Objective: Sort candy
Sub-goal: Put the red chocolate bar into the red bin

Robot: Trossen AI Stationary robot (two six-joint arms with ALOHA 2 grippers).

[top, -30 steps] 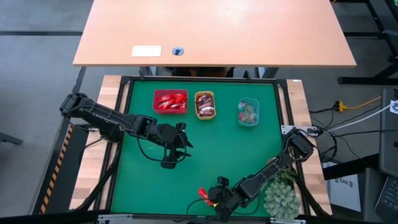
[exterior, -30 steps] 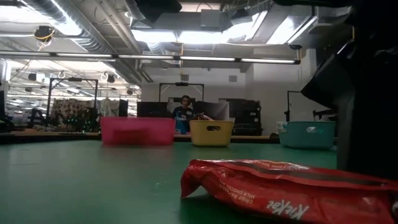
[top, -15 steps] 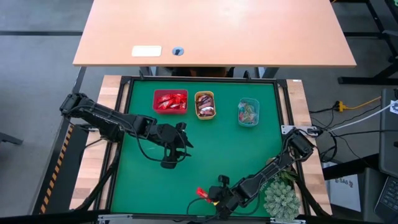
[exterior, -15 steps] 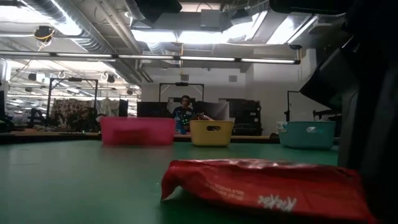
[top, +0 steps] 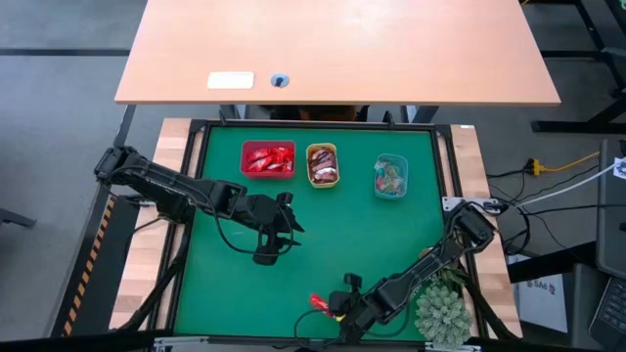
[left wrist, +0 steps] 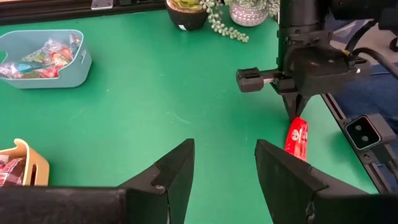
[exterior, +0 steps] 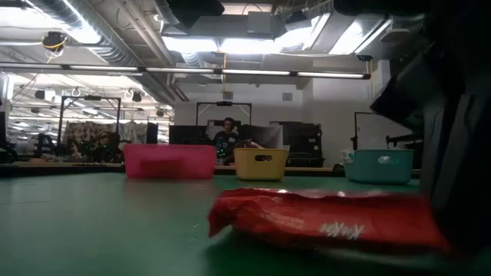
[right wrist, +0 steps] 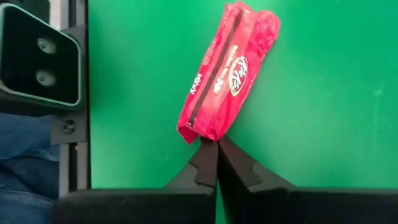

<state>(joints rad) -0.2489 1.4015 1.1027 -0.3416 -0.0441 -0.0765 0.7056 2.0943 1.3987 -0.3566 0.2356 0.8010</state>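
Red candy wrapper point(right wrist: 227, 71): glossy crinkled foil-like film, white print, seen centre of right wrist frame. Green mat point(top: 323, 244): matt, smooth, faintly scuffed. Right gripper fingers point(right wrist: 205, 163): matt black plastic-looking. Left gripper fingers point(left wrist: 176, 171): same matt black. Red tray point(top: 267, 159), yellow tray point(top: 322, 164), teal tray point(top: 390, 177): smooth plastic, slight sheen. Desk point(top: 333, 49) along upper frame: pale wood-look, matt.
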